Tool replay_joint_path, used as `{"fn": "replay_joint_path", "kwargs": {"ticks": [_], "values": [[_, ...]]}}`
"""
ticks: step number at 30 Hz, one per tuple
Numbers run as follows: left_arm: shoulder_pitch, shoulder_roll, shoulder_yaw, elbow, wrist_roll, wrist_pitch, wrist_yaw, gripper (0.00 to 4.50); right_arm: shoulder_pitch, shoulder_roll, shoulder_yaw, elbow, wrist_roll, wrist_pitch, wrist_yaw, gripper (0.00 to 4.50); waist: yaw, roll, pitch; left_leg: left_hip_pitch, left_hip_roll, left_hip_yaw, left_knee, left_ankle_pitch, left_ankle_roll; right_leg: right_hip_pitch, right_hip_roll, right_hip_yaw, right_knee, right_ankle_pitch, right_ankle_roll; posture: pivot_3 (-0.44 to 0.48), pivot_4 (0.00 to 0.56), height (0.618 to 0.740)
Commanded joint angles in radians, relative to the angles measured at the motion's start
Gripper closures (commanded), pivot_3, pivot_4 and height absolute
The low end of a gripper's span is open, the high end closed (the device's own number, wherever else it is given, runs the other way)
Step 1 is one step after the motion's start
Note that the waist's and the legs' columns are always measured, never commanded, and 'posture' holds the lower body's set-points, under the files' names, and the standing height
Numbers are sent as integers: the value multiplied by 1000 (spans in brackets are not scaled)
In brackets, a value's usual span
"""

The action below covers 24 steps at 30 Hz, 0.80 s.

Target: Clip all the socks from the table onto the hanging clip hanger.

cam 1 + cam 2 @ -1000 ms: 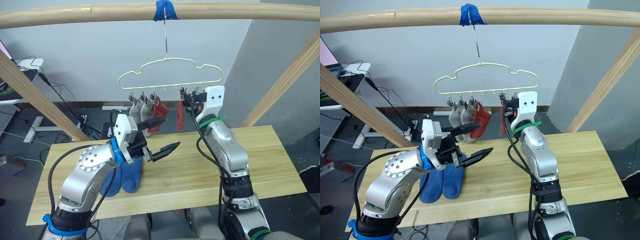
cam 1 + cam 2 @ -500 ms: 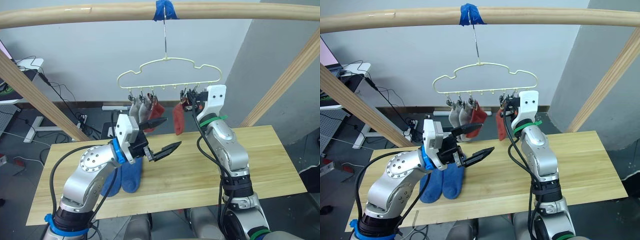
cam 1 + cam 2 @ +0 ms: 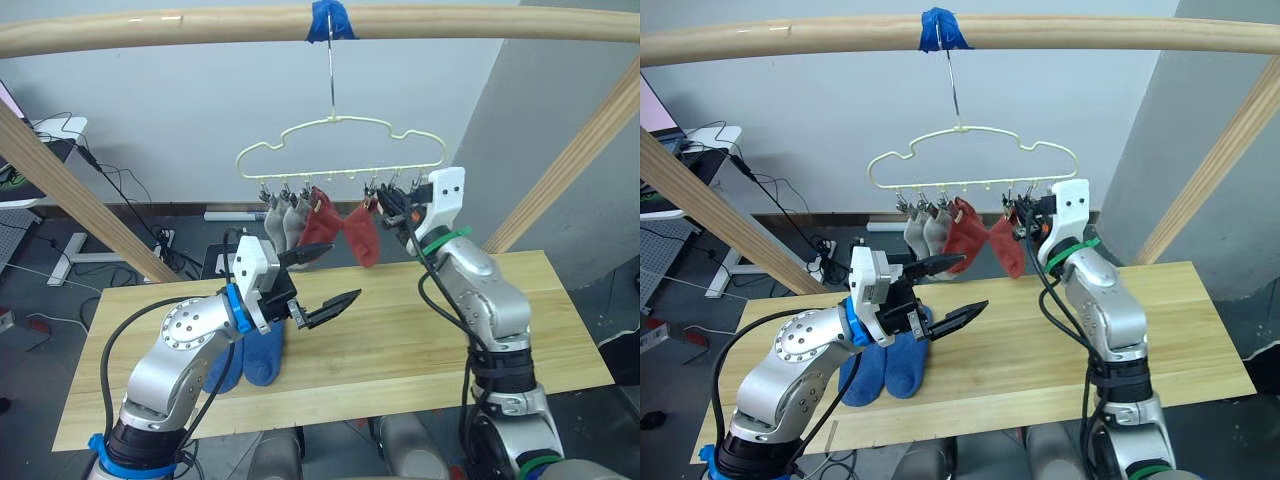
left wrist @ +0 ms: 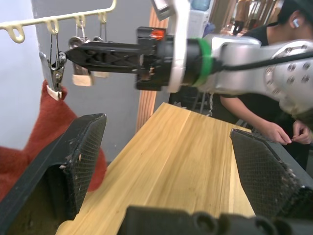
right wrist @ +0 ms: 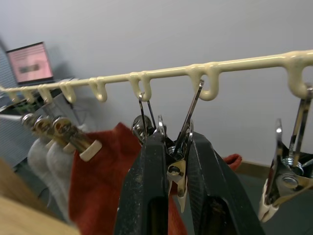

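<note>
Two blue socks (image 3: 885, 365) on the surface (image 3: 1180, 330) are partly hidden behind the left arm; their upper ends cannot be seen. In the right wrist view, the right gripper's fingers (image 5: 146, 196) cover the lower part of a metal clip (image 5: 172, 161), so whether that clip bites the red sock (image 5: 105, 188) behind it cannot be told. A person (image 4: 274, 110) is cut off by the left wrist view's edge.

The light-wood plank desk (image 3: 400, 330) lies bare from its middle out toward 3 o'clock. At 9 o'clock two blue knit socks (image 3: 262, 350) take up the surface. Overhead, the cream-yellow wire clip hanger (image 3: 340, 150), its dangling red socks (image 3: 340, 225) and the right end effector (image 3: 390, 205) crowd the 12 o'clock approach.
</note>
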Motion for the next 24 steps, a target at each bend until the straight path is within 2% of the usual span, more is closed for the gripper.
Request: {"fn": "replay_joint_path", "kwargs": {"ticks": [1,6,12,15,24], "values": [[36,19,49,45,-6,61,37,0,-15,-10,-67,-72,167,134,45,4319,-5,0,0,0,0,0,0,0,0,0,0,0,0,0,0,-91,207,740],[53,37,69,188,70,120,121,0,-62,-87,-187,-46,365,326,77,4319,-6,0,0,0,0,0,1,0,0,0,1,1,0,-2,4,-99,212,740],[57,93,-20,346,240,37,100,0,-126,-122,-267,-4,544,490,57,4319,-10,0,0,0,0,0,1,0,0,0,1,1,0,-3,4,-117,214,740],[40,91,-49,446,322,-30,126,0,-132,-121,-259,-12,553,496,34,4319,-11,0,0,0,0,2,0,0,0,0,1,2,-1,-3,4,-119,214,740],[-10,63,-69,668,417,-113,131,0,-111,-122,-236,-45,564,487,-2,4319,-11,0,0,0,0,2,0,0,0,0,1,2,-1,-3,5,-141,207,740]]}}
